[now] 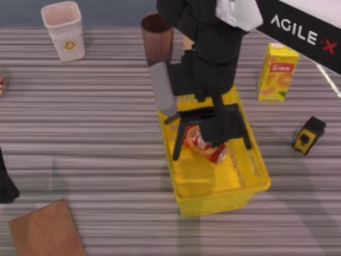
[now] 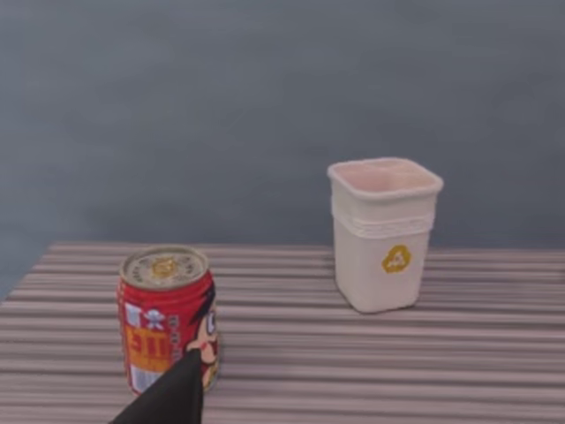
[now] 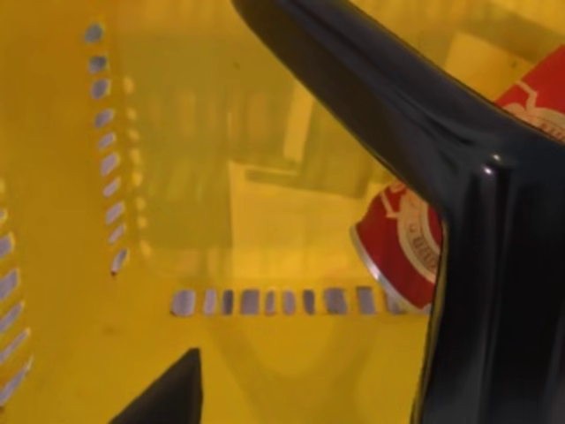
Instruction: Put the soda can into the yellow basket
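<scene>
The soda can (image 1: 205,145) lies on its side inside the yellow basket (image 1: 250,184), red with a cream round logo. In the right wrist view the can (image 3: 402,243) rests on the basket floor (image 3: 265,221), behind the black swing handle (image 3: 415,115). My right gripper (image 1: 213,130) hangs over the basket's middle, just above the can and apart from it, open with nothing between its fingers; only one fingertip (image 3: 172,397) shows. My left gripper (image 1: 4,184) is parked at the table's left edge, open, one fingertip (image 2: 168,397) in sight.
A second red can (image 2: 166,318) with a cartoon face stands at the far left by my left gripper. A white bin (image 1: 64,31), brown ribbed cup (image 1: 157,37), juice carton (image 1: 277,72), small yellow-black object (image 1: 309,134) and brown board (image 1: 45,229) surround the basket.
</scene>
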{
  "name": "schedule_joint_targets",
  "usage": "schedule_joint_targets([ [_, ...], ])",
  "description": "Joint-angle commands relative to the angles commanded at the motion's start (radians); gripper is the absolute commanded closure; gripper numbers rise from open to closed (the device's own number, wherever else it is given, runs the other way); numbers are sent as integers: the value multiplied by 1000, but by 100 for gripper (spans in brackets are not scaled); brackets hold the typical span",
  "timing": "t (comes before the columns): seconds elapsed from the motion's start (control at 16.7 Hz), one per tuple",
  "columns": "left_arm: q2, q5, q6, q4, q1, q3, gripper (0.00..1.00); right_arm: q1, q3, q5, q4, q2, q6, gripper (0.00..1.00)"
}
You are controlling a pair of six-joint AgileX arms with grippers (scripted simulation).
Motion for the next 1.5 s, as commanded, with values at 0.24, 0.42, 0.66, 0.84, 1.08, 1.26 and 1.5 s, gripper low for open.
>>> schedule_joint_targets([
  [0.24, 0, 0, 0, 0, 0, 0, 0, 5, -53, 0, 47, -4, -2, 0],
  [0.42, 0, 0, 0, 0, 0, 0, 0, 6, -91, 0, 83, -7, -1, 0],
  [0.66, 0, 0, 0, 0, 0, 0, 0, 6, -91, 0, 83, -7, -1, 8],
  [0.84, 0, 0, 0, 0, 0, 0, 0, 6, -91, 0, 83, -7, -1, 30],
  [1.08, 0, 0, 0, 0, 0, 0, 0, 6, -91, 0, 83, -7, -1, 60],
  [1.26, 0, 0, 0, 0, 0, 0, 0, 6, -91, 0, 83, -7, -1, 83],
  [1.5, 0, 0, 0, 0, 0, 0, 0, 6, -91, 0, 83, -7, -1, 100],
])
